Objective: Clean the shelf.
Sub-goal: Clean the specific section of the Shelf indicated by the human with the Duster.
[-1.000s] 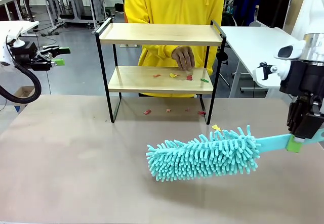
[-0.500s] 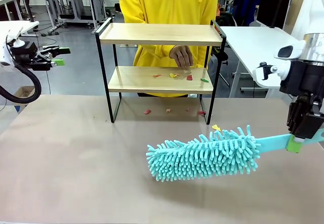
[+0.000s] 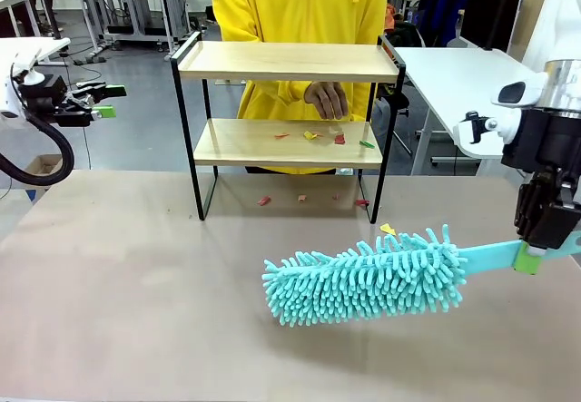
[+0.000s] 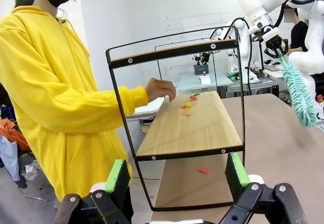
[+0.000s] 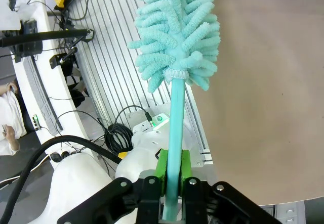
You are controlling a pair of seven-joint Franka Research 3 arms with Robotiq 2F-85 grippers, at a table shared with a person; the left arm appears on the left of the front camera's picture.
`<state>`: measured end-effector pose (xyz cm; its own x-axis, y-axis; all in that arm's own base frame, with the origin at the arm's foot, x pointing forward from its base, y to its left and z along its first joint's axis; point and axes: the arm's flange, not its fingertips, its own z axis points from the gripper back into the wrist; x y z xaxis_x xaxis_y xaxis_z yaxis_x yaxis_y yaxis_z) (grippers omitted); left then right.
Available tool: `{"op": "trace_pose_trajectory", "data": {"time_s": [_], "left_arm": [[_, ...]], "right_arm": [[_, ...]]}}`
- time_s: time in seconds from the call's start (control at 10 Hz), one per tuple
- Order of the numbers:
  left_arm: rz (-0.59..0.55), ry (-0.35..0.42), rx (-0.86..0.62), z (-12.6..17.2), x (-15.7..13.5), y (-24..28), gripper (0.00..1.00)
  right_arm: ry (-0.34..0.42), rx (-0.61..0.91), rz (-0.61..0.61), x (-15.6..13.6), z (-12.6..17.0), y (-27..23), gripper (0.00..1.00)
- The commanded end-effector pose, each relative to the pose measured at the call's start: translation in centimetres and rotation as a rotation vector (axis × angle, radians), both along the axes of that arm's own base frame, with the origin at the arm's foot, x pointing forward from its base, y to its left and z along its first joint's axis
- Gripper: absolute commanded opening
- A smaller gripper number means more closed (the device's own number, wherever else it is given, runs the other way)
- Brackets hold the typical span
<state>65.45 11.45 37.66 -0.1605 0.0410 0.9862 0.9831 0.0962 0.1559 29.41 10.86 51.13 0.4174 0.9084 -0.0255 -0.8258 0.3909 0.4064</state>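
Note:
The shelf [image 3: 286,61] stands at the back middle of the table, with small red, yellow and green scraps [image 3: 313,135] on its lower board [image 3: 236,143]. A person's hand [image 3: 327,100] hovers just above those scraps. My right gripper [image 3: 526,257] is shut on the handle of a teal fluffy duster [image 3: 363,279], which hangs low over the table in front of the shelf. The right wrist view has the handle [image 5: 174,128] clamped between the green pads [image 5: 161,167]. My left gripper [image 3: 102,99] stays open at the far left, its fingers [image 4: 118,176] facing the end of the shelf [image 4: 195,128].
More scraps [image 3: 263,201] lie on the brown table under and in front of the shelf, one yellow piece [image 3: 388,230] close to the duster. A white table [image 3: 463,75] stands at the right behind my right arm. The person in yellow [image 3: 300,3] stands behind the shelf.
The person's hand has lifted a little off the lower board, and the person has shifted slightly left. Both arms and the duster have stayed still.

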Motion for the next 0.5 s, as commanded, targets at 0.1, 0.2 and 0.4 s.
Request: {"op": "trace_pose_trajectory", "data": {"time_s": [0.1,0.2,0.4], "left_arm": [[-0.002,-0.004,0.001,0.4,-0.2,0.0,1.00],[-0.002,-0.004,0.001,0.4,-0.2,0.0,1.00],[-0.002,-0.004,0.001,0.4,-0.2,0.0,1.00]], "right_arm": [[-0.067,0.104,-0.175,0.1,1.5,4.1,0.13],[-0.079,0.134,-0.333,-0.1,2.1,6.9,0.13],[-0.114,0.203,-0.529,-0.8,2.7,11.1,0.13]]}}
